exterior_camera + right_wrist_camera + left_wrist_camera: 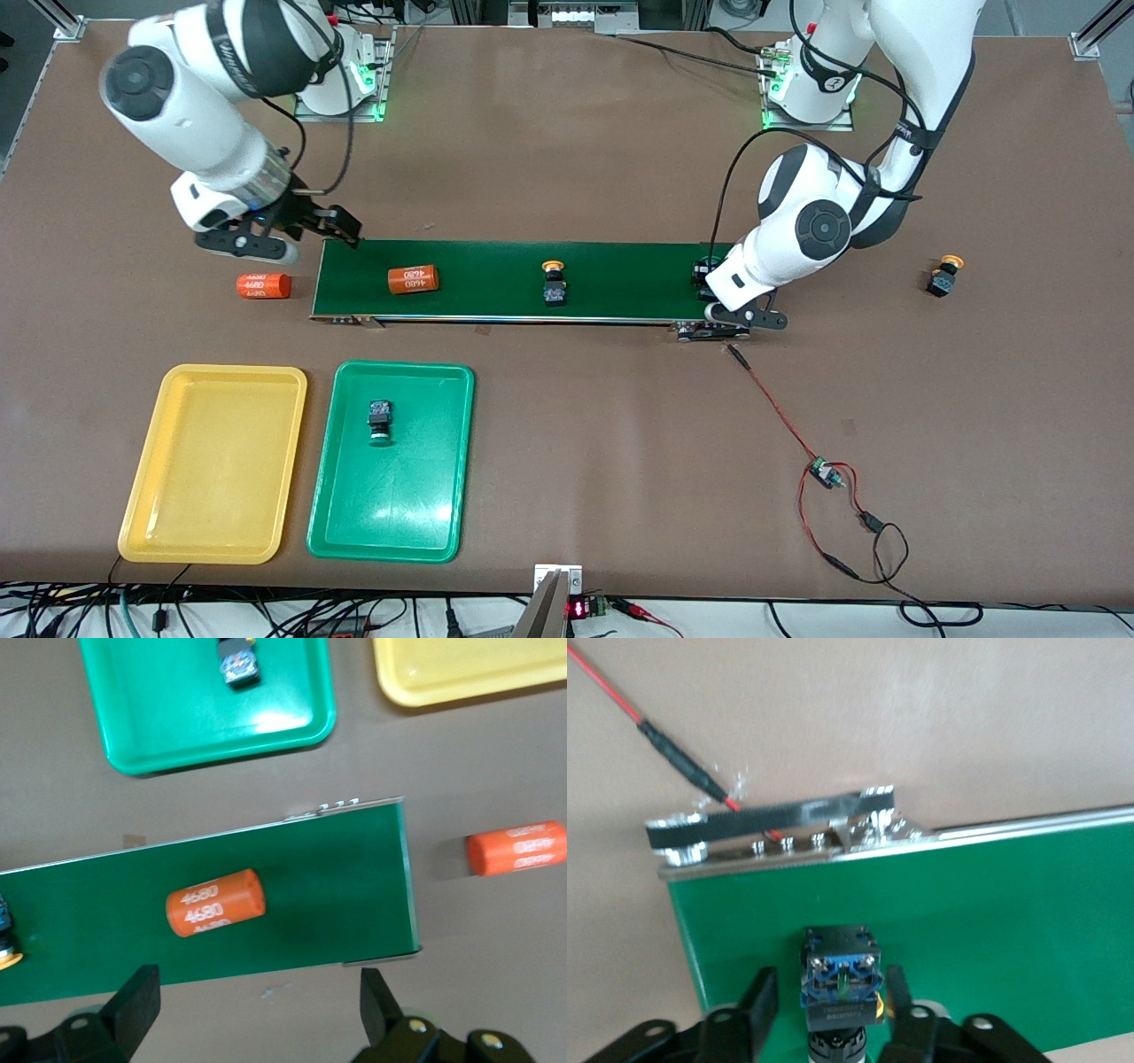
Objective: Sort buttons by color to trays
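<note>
On the belt's end toward the left arm lies a button [842, 979], and my left gripper [831, 974] stands open round it with a gap showing beside one finger [764, 992]. In the front view, button [706, 268] and left gripper [707, 282] are half hidden under the hand. A yellow-capped button [554, 282] stands mid-belt. Another one [943, 277] rests on the table past the left arm. A green-capped button [381, 418] lies in the green tray [399, 505], beside the bare yellow tray [213, 461]. My right gripper [332, 229] hangs open over the belt's other end.
The dark-green conveyor belt [496, 266] carries an orange cylinder [413, 280]; a second cylinder [263, 285] lies on the table off its end. A red wire with a small board [824, 472] runs from the belt's motor [709, 331] toward the front camera.
</note>
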Motion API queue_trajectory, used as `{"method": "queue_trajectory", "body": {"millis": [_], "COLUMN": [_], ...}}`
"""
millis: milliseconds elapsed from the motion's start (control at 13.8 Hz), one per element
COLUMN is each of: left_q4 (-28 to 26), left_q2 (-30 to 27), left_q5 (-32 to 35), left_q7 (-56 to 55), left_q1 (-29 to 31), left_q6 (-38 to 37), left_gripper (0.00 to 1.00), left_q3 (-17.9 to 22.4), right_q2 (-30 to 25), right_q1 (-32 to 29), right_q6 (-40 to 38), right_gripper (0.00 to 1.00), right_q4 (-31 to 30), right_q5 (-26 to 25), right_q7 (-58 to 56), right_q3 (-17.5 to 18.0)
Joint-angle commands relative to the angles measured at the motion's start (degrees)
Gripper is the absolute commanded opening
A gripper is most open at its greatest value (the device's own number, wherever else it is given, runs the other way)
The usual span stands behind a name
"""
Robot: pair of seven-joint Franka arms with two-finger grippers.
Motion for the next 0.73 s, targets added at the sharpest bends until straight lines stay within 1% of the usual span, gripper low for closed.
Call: {"method": "queue_trajectory", "body": {"millis": [0,73,145,218,291,436,581,654], "left_q4": [3.71,3.90,3.81,3.81,3.47,3.29,1.80,0.23], "left_q2": [-1.90,-3.38,-4.88,-5.59,-6.03,-5.86,-5.60,-5.86], "left_q5": [-1.11,-1.11,-1.03,-0.85,-0.76,0.98,5.37,5.39], "left_q7": [0.37,0.38,0.46,0.64,0.64,2.47,8.95,15.43], "left_q1": [-0.27,-0.27,1.30,4.18,7.17,12.71,17.64,20.27], "left_q6": [-2.85,-3.74,-5.05,-5.76,-6.29,-7.52,-7.70,-7.70], "left_gripper": [1.00,1.00,1.00,1.00,1.00,1.00,1.00,1.00], "left_q3": [1.83,3.06,4.55,4.83,4.83,4.92,4.92,4.92], "right_q2": [3.05,3.84,4.54,5.25,6.30,7.45,7.89,7.98], "right_q1": [2.75,3.54,4.07,5.03,6.78,7.94,8.65,8.82], "right_q6": [3.77,4.21,4.65,4.66,4.66,4.48,4.39,4.48], "right_gripper": [1.00,1.00,1.00,1.00,1.00,1.00,1.00,1.00], "right_q4": [-0.14,-0.06,-0.06,-0.06,0.03,0.03,0.03,0.03], "right_q5": [0.40,0.40,0.31,-0.21,-1.70,-5.39,-5.84,-6.54], "right_q7": [2.63,2.71,3.67,4.90,5.43,5.44,4.83,4.74], "right_q3": [-0.25,-0.25,-0.25,-0.25,-0.33,-0.33,-0.33,-0.33]}}
